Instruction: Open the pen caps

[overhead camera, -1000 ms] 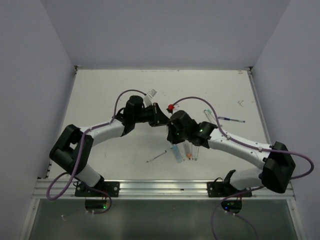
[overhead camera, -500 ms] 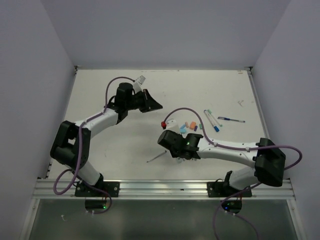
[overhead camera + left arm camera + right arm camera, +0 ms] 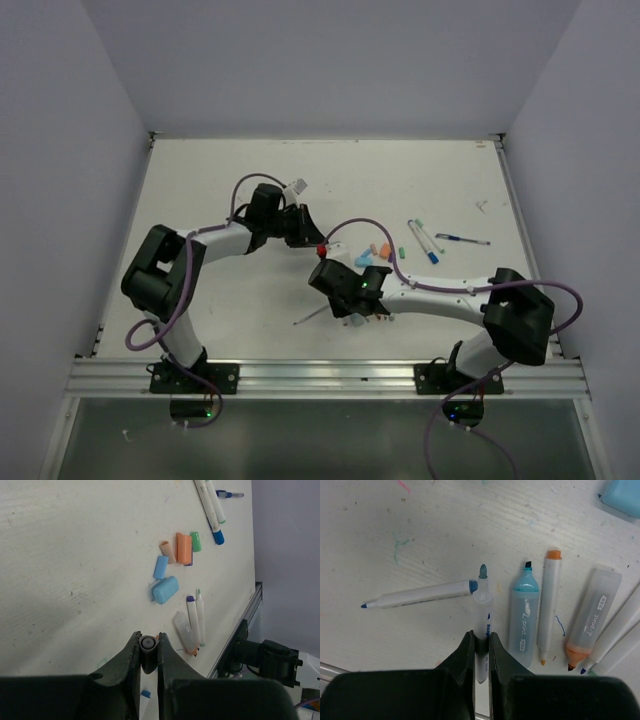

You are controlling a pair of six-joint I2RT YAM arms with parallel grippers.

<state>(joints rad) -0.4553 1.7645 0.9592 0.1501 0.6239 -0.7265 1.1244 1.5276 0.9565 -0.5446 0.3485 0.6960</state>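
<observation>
My left gripper (image 3: 148, 647) is shut on a small grey pen cap (image 3: 148, 651), held above the table; in the top view it (image 3: 310, 236) hangs left of the loose pen caps. Those caps lie together: orange (image 3: 183, 548), green (image 3: 196, 541), two light blue (image 3: 161, 567), and a dark blue one mostly hidden behind the orange. My right gripper (image 3: 481, 639) is shut on an uncapped white pen barrel (image 3: 482, 611) with a grey-blue tip, just over the table; in the top view it (image 3: 352, 312) is near the front.
Uncapped pens lie beside my right gripper: a thin blue pen (image 3: 420, 596), a light blue highlighter (image 3: 524, 620), an orange-tipped pen (image 3: 547, 605), an orange highlighter (image 3: 592, 617). Two capped markers (image 3: 425, 240) and a thin pen (image 3: 462, 239) lie at right. The table's front rail (image 3: 330, 375) is close.
A second ago both grippers met mid-table; they pulled apart. Since then the left gripper has come back toward the centre with the cap, and the right has settled low by the row of pens.
</observation>
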